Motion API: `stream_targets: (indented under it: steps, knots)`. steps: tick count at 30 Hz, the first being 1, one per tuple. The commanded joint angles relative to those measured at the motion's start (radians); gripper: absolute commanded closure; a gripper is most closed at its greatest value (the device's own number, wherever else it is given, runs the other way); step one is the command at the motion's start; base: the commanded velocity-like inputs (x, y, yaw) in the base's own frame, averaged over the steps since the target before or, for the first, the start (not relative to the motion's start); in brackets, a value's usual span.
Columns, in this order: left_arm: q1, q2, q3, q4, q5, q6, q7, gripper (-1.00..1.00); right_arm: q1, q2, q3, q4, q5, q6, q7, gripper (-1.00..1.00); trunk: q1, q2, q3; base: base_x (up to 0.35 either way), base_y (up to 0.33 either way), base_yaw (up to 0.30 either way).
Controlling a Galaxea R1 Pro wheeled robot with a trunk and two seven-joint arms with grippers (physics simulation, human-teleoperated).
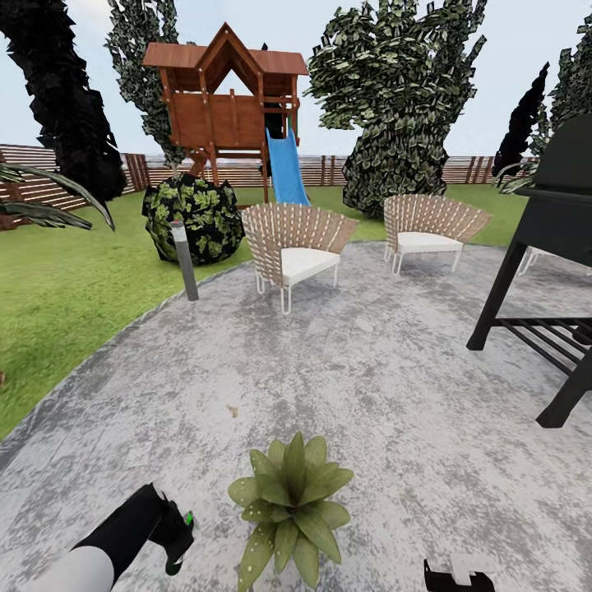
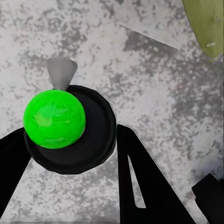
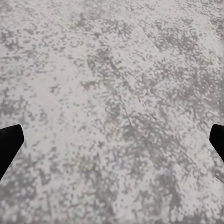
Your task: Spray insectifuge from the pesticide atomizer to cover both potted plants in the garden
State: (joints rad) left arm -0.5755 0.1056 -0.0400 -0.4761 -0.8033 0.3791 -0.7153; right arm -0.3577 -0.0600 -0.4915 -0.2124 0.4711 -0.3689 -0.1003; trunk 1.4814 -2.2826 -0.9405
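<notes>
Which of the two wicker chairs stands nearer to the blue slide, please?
The left chair, just below the slide in the head view; the other chair stands further right, before the big tree.

Head view first: the left arm (image 1: 82,559) comes in with a white rounded shell on its lower segment, then a matte black sleeve-like section running up to the wrist. The left hand (image 1: 174,538) is black too, blocky, with a small bright green marking on it (whether that spot is part of the hand itself I cannot tell). Over to the right hand (image 1: 457,577): black, angular, with a pale grey patch between dark edges. Wrist cameras now: the left hand's fingers (image 2: 144,186) are flat black wedges, one pierced by a narrow triangular slot. The right hand's fingers (image 3: 9,144) show as plain black tips, smooth, unmarked.
</notes>
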Motion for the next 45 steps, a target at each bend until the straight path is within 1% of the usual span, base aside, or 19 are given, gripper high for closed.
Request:
stream_targets:
  steps: [1, 4, 6, 9, 12, 15, 20, 24, 28, 32, 35, 36, 37, 39, 40, 41, 42, 43, 45]
  knots:
    - [0.000, 0.007, -0.004, 0.000, -0.001, 0.004, -0.005, 1.00, -0.001, 0.000, -0.006, 0.002, 0.011, -0.004, -0.004, -1.00, 0.000, 0.000, -0.001, 0.000, 0.000, 0.000]
    - [-0.001, 0.026, 0.002, 0.000, 0.005, 0.004, -0.005, 1.00, -0.001, 0.000, -0.006, 0.002, 0.011, -0.004, -0.004, -1.00, 0.000, 0.000, -0.001, 0.000, 0.000, 0.000]
    - [-0.008, 0.028, 0.006, -0.004, 0.010, 0.009, -0.005, 1.00, -0.001, 0.000, -0.006, 0.002, 0.011, -0.004, -0.004, -1.00, 0.000, 0.000, -0.001, 0.000, 0.000, 0.000]
    - [-0.019, 0.010, 0.007, -0.011, 0.015, 0.015, -0.004, 1.00, -0.001, 0.000, -0.005, 0.002, 0.011, -0.004, -0.004, -1.00, 0.000, 0.000, -0.001, 0.000, 0.000, 0.000]
    - [-0.038, -0.038, 0.006, -0.021, 0.013, 0.020, -0.019, 1.00, -0.001, 0.000, -0.005, 0.002, 0.011, -0.004, -0.004, -1.00, 0.000, 0.000, -0.001, 0.000, 0.000, 0.000]
    - [-0.057, -0.051, 0.006, -0.023, 0.013, 0.021, -0.034, 1.00, -0.001, 0.000, -0.005, 0.002, 0.011, -0.004, -0.004, -1.00, 0.000, 0.000, -0.001, 0.000, 0.000, 0.000]
    - [-0.075, -0.043, 0.005, -0.022, 0.011, 0.031, -0.087, 1.00, -0.001, 0.000, -0.006, 0.002, 0.011, -0.004, -0.004, -1.00, 0.000, 0.000, -0.001, 0.000, 0.000, 0.000]
    - [-0.075, -0.040, 0.005, -0.022, 0.007, 0.054, -0.101, 1.00, -0.001, 0.000, -0.006, 0.002, 0.011, -0.004, -0.004, -1.00, 0.000, 0.000, -0.001, 0.000, 0.000, 0.000]
    - [-0.065, -0.034, 0.005, -0.015, 0.003, 0.055, -0.100, 1.00, -0.001, 0.000, -0.006, 0.001, 0.011, -0.004, -0.004, -1.00, 0.000, 0.000, -0.001, 0.000, 0.000, 0.000]
    - [-0.062, -0.008, 0.006, -0.007, 0.004, 0.052, -0.098, 1.00, -0.001, 0.000, -0.007, 0.001, 0.011, -0.004, -0.004, -1.00, 0.000, 0.000, -0.001, 0.000, 0.000, 0.000]
    - [-0.057, 0.002, 0.008, -0.004, 0.008, 0.049, -0.092, 1.00, -0.001, 0.000, -0.007, 0.001, 0.011, -0.004, -0.004, -1.00, 0.000, 0.000, -0.001, 0.000, 0.000, 0.000]
    - [-0.047, 0.003, 0.008, -0.004, 0.010, 0.048, -0.084, 1.00, -0.001, 0.000, -0.006, 0.001, 0.011, -0.004, -0.004, -1.00, 0.000, 0.000, -0.001, 0.000, 0.000, 0.000]
    - [-0.030, 0.003, 0.011, -0.005, 0.012, 0.048, -0.053, 1.00, -0.001, 0.000, -0.007, 0.001, 0.010, -0.004, -0.004, -1.00, 0.000, 0.000, -0.001, 0.000, 0.000, 0.000]
    - [-0.021, 0.001, 0.028, -0.005, 0.013, 0.048, 0.002, 1.00, -0.001, 0.001, -0.007, 0.001, 0.010, -0.004, -0.004, -1.00, 0.000, 0.000, -0.001, 0.000, 0.000, 0.003]
    - [-0.017, -0.002, 0.054, -0.004, 0.015, 0.047, 0.049, 1.00, -0.001, 0.001, -0.007, 0.001, 0.010, -0.004, -0.004, -1.00, 0.000, 0.000, -0.001, 0.000, 0.000, 0.062]
    - [-0.016, -0.003, 0.076, -0.004, 0.017, 0.047, 0.074, 1.00, -0.001, 0.001, -0.007, 0.001, 0.009, -0.004, -0.004, -1.00, 0.000, 0.000, -0.001, 0.000, 0.000, 0.111]
    - [-0.015, -0.003, 0.105, -0.004, 0.018, 0.047, 0.090, 1.00, -0.001, 0.002, -0.007, 0.001, 0.009, -0.004, -0.004, -1.00, 0.000, 0.000, -0.001, 0.000, 0.000, 0.158]
    - [-0.014, -0.004, 0.157, -0.004, 0.027, 0.046, 0.102, 1.00, -0.001, 0.002, -0.007, 0.001, 0.009, -0.004, -0.004, -1.00, 0.000, 0.000, -0.001, 0.000, 0.000, 0.214]
    - [-0.013, -0.004, 0.237, -0.004, 0.049, 0.043, 0.114, 1.00, -0.001, 0.001, -0.007, 0.001, 0.009, -0.004, -0.004, -1.00, 0.000, 0.000, -0.001, 0.000, 0.000, 0.246]
